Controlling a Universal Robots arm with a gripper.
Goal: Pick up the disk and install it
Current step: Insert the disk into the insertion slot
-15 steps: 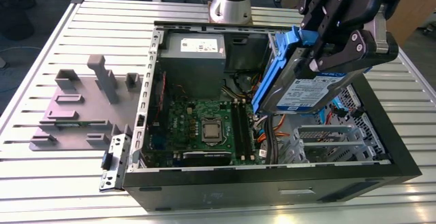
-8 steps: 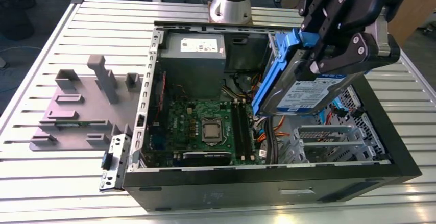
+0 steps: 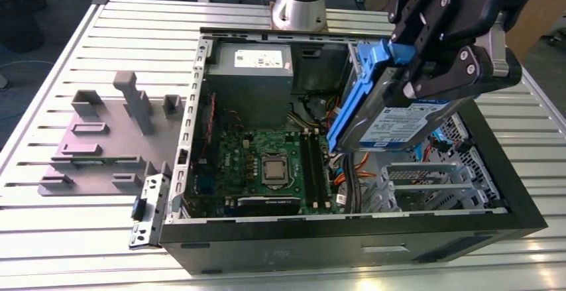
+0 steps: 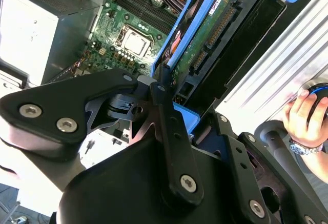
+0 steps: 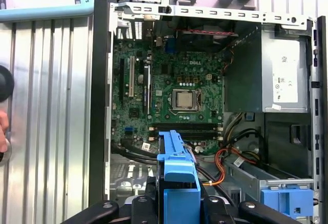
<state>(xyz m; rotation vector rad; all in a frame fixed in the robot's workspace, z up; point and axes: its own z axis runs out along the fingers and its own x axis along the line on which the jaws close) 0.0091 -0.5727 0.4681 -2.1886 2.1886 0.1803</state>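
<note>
The disk (image 3: 402,122), in the exterior view, hangs tilted between the black jaws of the gripper (image 3: 423,82), which pinch it by its flat faces above the open computer case (image 3: 354,238), with the green motherboard (image 3: 265,165) below it and the grey plastic stand (image 3: 106,138) well apart on the slatted table (image 3: 53,238). In the second wrist view the disk (image 4: 207,34) reaches out from the jaws toward the motherboard (image 4: 128,34), and a person's hand (image 4: 307,116) rests at the table's edge. In the first wrist view the disk with its blue rail stands clamped between the jaws, with the motherboard (image 5: 169,80) and the grey power-supply box (image 5: 284,75) beyond it inside the case.
</note>
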